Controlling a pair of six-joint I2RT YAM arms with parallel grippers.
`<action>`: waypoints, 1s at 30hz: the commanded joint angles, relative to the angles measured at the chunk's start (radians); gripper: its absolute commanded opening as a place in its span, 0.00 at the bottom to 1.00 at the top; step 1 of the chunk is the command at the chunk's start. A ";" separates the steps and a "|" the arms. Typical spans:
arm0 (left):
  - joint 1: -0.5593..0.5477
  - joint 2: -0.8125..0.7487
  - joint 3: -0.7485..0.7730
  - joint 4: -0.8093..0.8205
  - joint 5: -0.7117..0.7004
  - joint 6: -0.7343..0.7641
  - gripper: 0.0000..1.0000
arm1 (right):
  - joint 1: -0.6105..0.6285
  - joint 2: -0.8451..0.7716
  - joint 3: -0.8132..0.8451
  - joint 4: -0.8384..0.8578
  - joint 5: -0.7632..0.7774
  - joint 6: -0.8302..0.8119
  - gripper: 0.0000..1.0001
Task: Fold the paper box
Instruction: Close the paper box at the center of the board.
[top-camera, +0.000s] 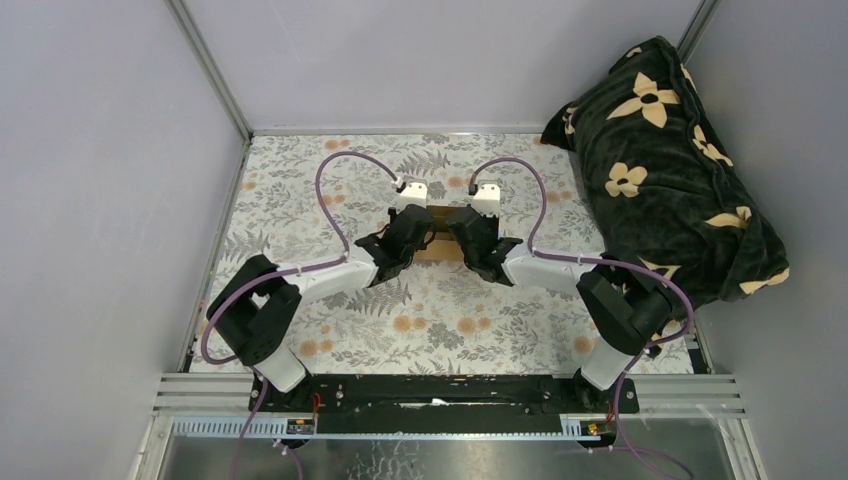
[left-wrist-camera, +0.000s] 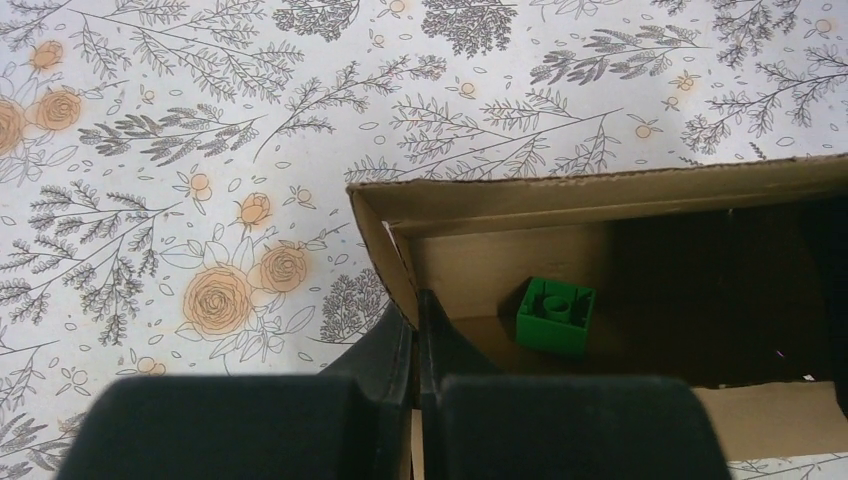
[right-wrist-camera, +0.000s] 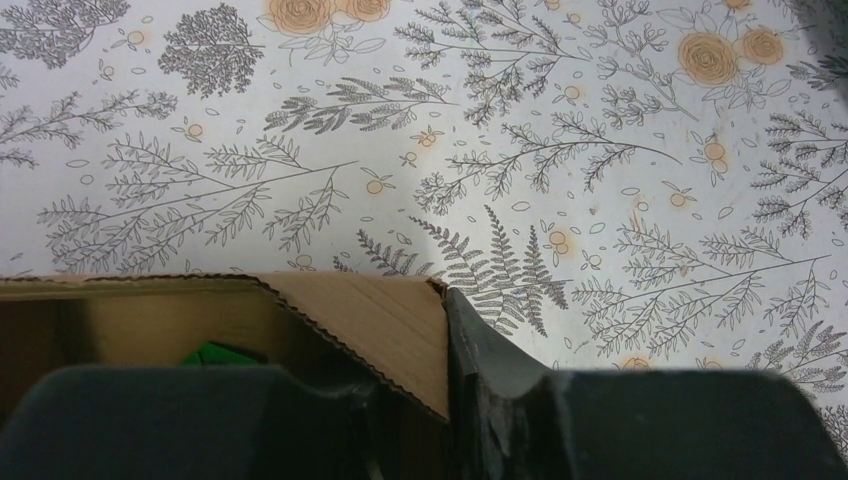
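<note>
Top external view is showing the paper box (top-camera: 441, 247), plain brown cardboard, sitting at the middle of a cloth (top-camera: 440, 320) printed with grey ferns and orange roses. The left gripper (top-camera: 413, 238) is pressing in on the box's left end and the right gripper (top-camera: 468, 238) on its right end. A soft black blanket (top-camera: 668, 170) with cream flowers is lying bunched well to the right of the box.

The left wrist view is giving what the overhead view is hiding: the box is standing open, its corrugated edges rough-cut, and a small green cube (left-wrist-camera: 556, 313) with a moulded round stud is resting inside, on the floor near the left end wall. The left gripper (left-wrist-camera: 418, 310) is pinching that thin wall, one finger outside and one inside.

The right wrist view is showing the right gripper (right-wrist-camera: 425, 350) clamping the opposite end panel, its wavy edge exposed, with only a sliver of the green cube (right-wrist-camera: 215, 354) peeking out.
</note>
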 joint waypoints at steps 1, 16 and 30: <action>-0.027 -0.025 -0.020 0.097 0.047 -0.036 0.03 | 0.028 -0.061 -0.014 0.107 -0.014 0.029 0.29; -0.100 -0.109 -0.167 0.159 -0.040 -0.093 0.02 | 0.095 -0.142 -0.106 0.107 0.042 0.048 0.44; -0.232 -0.286 -0.360 0.245 -0.219 -0.149 0.08 | 0.211 -0.288 -0.285 0.155 0.164 0.057 0.53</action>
